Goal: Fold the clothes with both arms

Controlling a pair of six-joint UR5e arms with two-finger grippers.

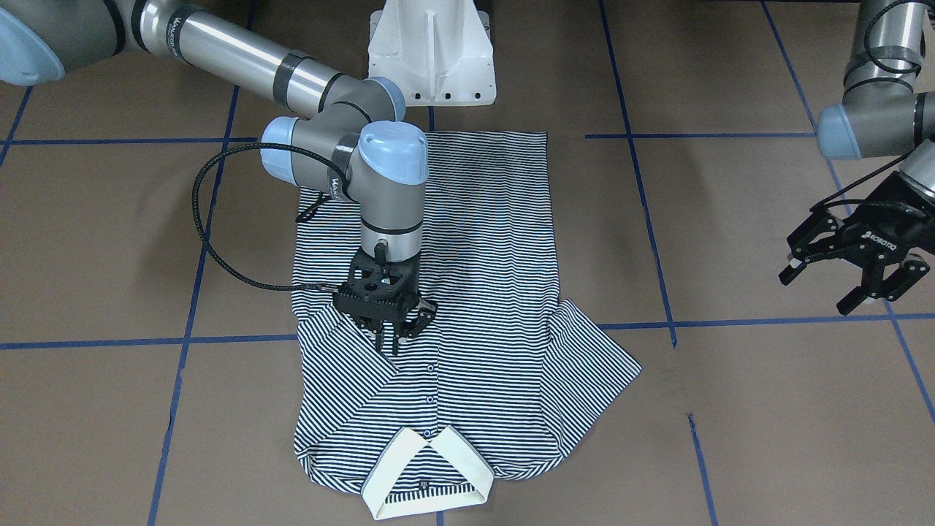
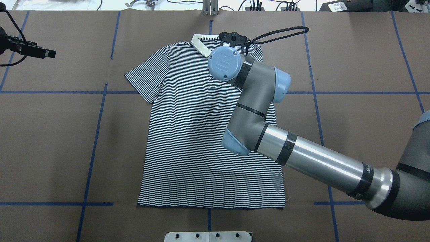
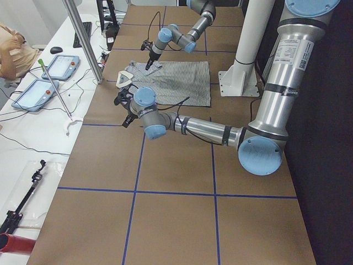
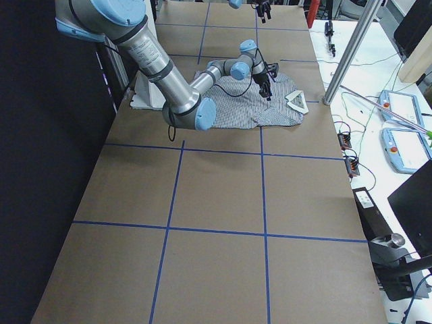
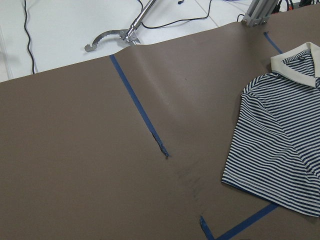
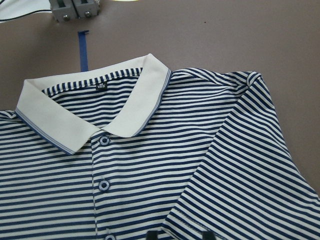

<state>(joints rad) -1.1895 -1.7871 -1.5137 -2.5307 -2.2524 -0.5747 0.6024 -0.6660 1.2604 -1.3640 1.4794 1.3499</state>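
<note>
The striped polo shirt point(image 1: 482, 241) lies flat and face up on the brown table, cream collar point(image 1: 427, 475) towards the far edge; it also shows in the overhead view point(image 2: 188, 141). One sleeve point(image 1: 599, 365) is spread out on my left. The other sleeve point(image 6: 240, 165) lies folded in over the chest beside the placket. My right gripper point(image 1: 388, 342) points down onto that folded sleeve, its fingertips point(image 6: 152, 235) a small gap apart with the hem lying flat below them. My left gripper point(image 1: 818, 288) is open and empty, hovering off the shirt to my left.
The white pedestal base point(image 1: 431, 51) stands at the shirt's hem end. Blue tape lines point(image 1: 197, 292) grid the table. A metal tool point(image 5: 107, 37) and cables lie beyond the far edge. A metal post point(image 3: 83, 38) and tablets stand on the side bench.
</note>
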